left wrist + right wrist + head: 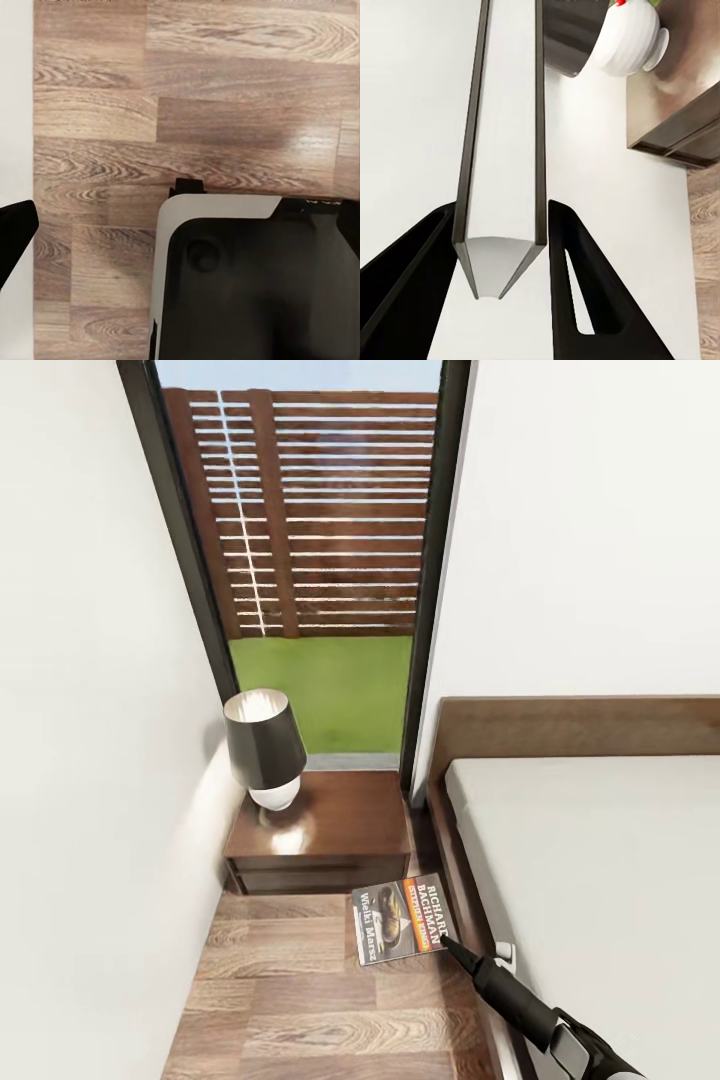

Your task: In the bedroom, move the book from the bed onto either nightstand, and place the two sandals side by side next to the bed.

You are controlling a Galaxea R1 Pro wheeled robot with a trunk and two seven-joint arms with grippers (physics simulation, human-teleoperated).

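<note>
The right claw (502,255) grips the book (400,920) by its page-side corner. The book hangs above the floor (290,1000), near the nightstand (325,840), left of the bed (600,880). The left claw is open and empty.

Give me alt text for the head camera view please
The right gripper holds a dark hardcover book above wood-plank floor, near a dark brown nightstand with a black-shaded lamp, beside the grey-mattressed bed.

My head view cuts the bed (600,880) off beside the nightstand (330,830). My right gripper (502,247) hides a bit of the book's (400,920) page-side corner. The left gripper's fingertips I can't make out in my head view.
</note>
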